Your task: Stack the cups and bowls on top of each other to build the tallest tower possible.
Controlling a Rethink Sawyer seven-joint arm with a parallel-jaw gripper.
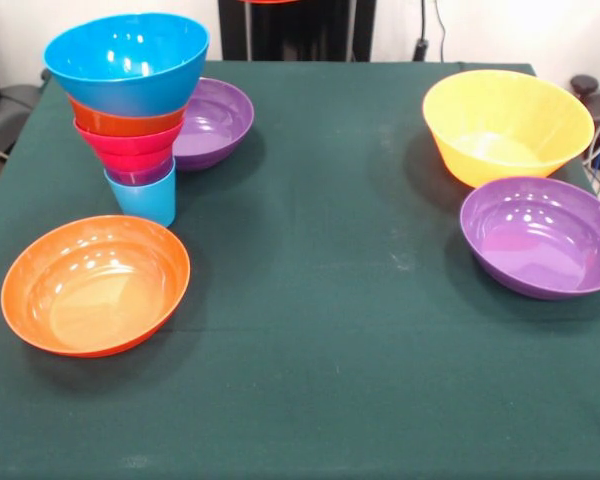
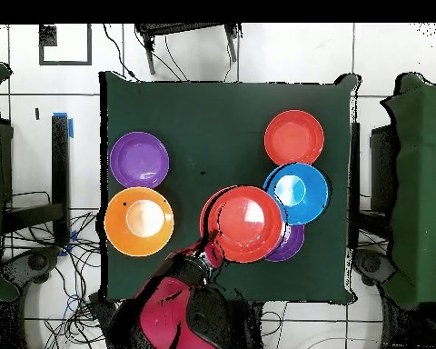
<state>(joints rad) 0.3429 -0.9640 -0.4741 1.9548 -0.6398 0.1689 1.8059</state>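
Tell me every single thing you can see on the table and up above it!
tower: one, back left in the front view
light blue cup: one, the tower's bottom
purple cup: one, inside the light blue cup
pink bowl: one, above the purple cup
small orange bowl: one, above the pink bowl
blue bowl: one, the tower's top
purple bowls: two, one just beside the tower, one at front right
yellow bowl: one, back right
wide orange bowl: one, front left
wide red bowl: one, held up over the table
table: one, dark green
arm: one, red and black
fingers: at the wide red bowl's rim, mostly hidden
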